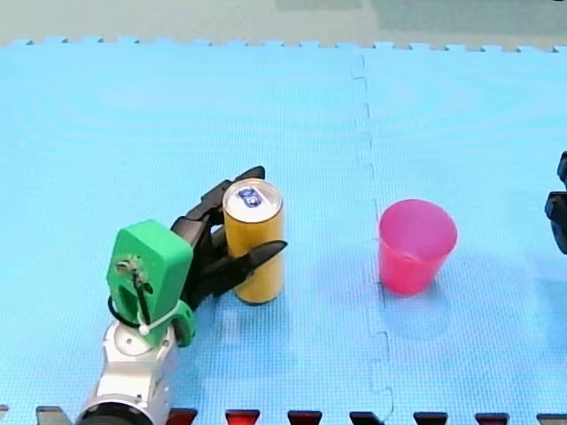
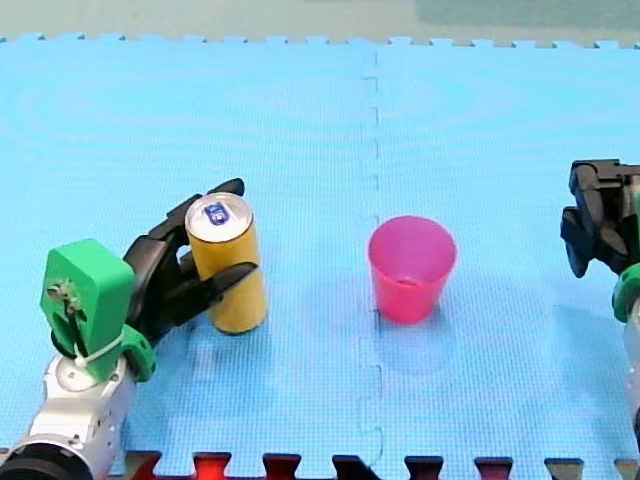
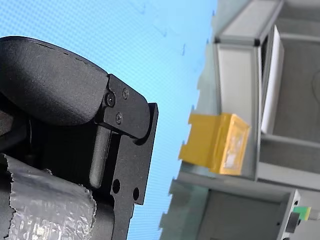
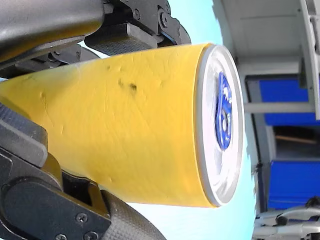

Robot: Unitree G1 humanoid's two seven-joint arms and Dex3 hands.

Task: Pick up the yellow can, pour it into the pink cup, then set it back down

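The yellow can (image 1: 255, 248) stands upright on the blue foam mat, left of centre, its silver top with a blue tab facing up. My left hand (image 1: 266, 211) is shut on it, with black fingers (image 1: 252, 258) across the front and others behind. The second wrist view shows the same can (image 4: 125, 120) pressed between the finger pads. The pink cup (image 1: 415, 248) stands upright to the can's right, about a can's height away, and looks empty. My right hand (image 2: 598, 215) is at the right edge of the mat, holding nothing.
A seam (image 1: 368, 133) in the blue foam mat (image 1: 133, 115) runs from back to front between can and cup. The mat's toothed front edge (image 1: 301, 416) lies close to my body. Beyond the mat's edge, the first wrist view shows a yellow box (image 3: 217, 144) by grey frames.
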